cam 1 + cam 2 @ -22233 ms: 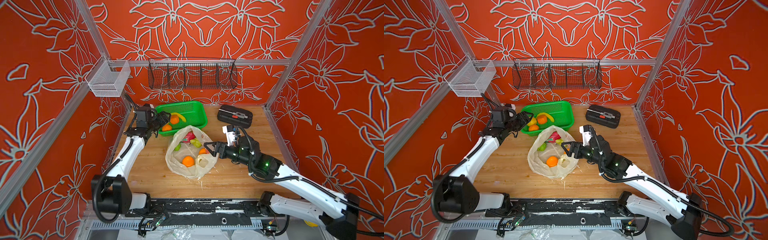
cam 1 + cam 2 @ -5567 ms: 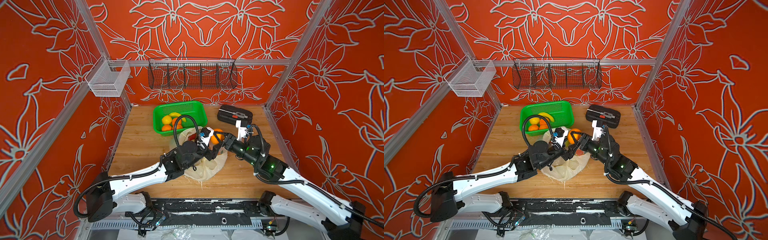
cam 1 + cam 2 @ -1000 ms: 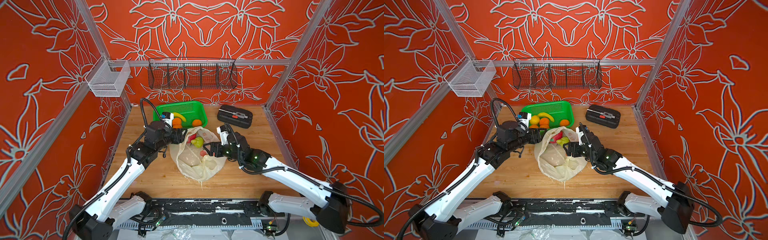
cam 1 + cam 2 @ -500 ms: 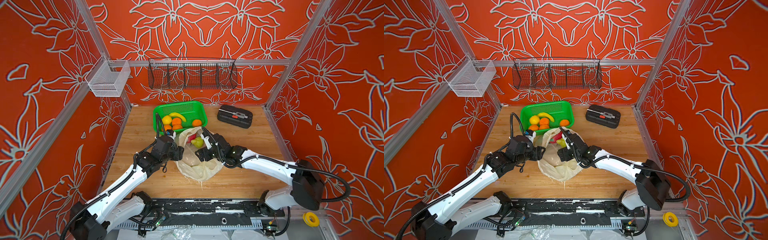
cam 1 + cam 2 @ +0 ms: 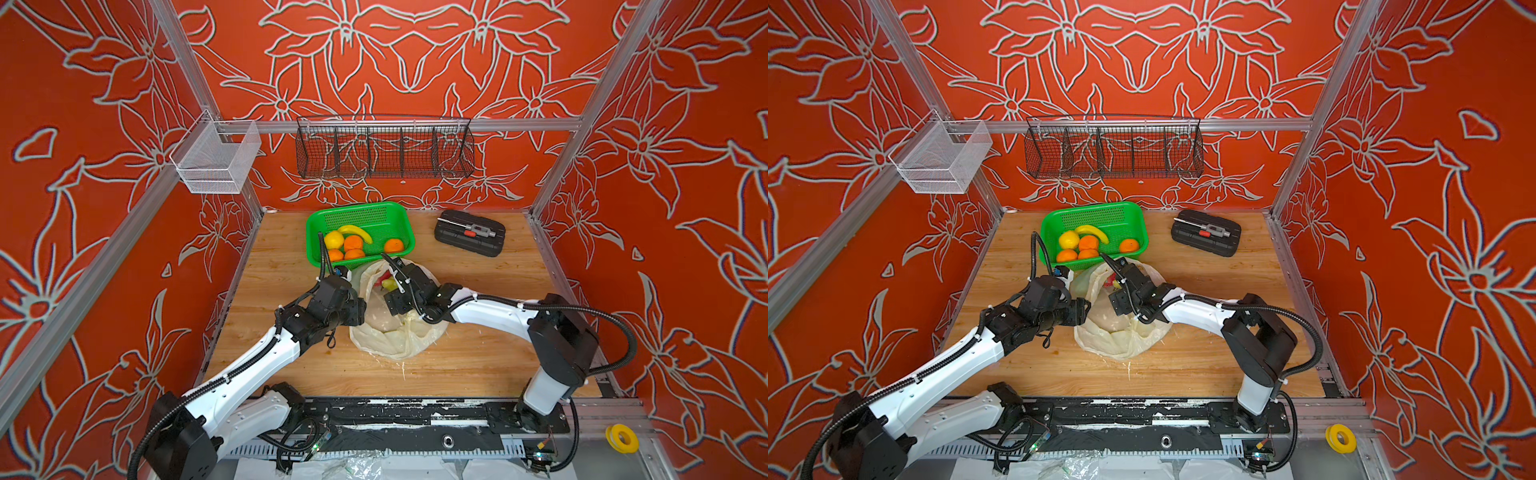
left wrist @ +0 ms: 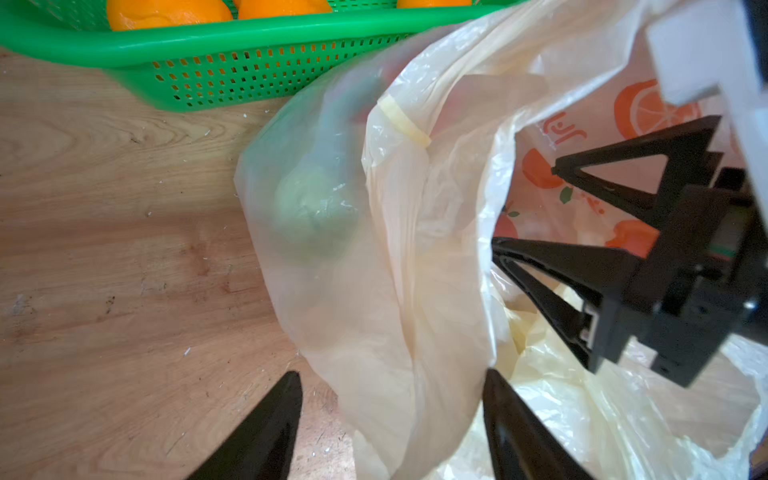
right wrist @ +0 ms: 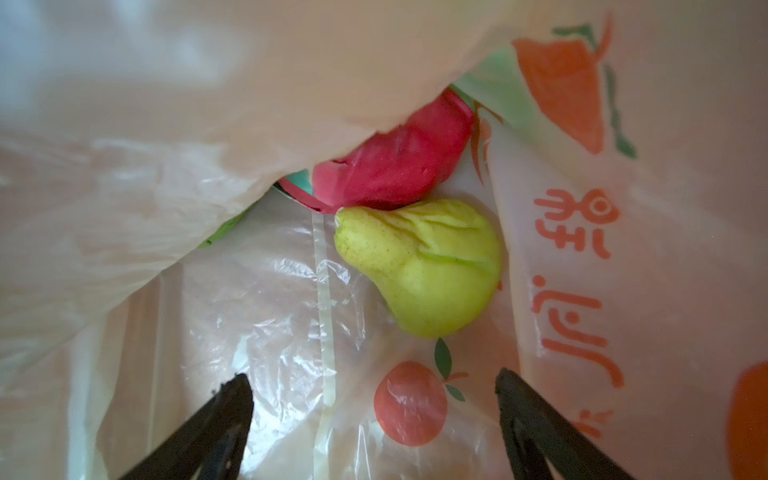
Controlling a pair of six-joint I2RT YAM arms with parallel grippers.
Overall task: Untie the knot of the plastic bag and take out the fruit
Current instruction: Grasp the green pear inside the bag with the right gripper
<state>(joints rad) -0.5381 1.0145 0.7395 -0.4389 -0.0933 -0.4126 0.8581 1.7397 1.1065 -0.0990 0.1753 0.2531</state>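
In both top views the plastic bag (image 5: pixel 399 340) is seen open; left wrist: the left end effector (image 6: pixel 390 374) is spread astride its wall; right wrist: the right end effector (image 7: pixel 374 382) is spread wide inside, green fruit (image 7: pixel 424 266) and dragon fruit (image 7: pixel 395 166) just ahead

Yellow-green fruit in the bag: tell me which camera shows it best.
Right wrist view: the yellow-green fruit lies large and uncovered. Both top views give only a small patch; left wrist, none clearly.
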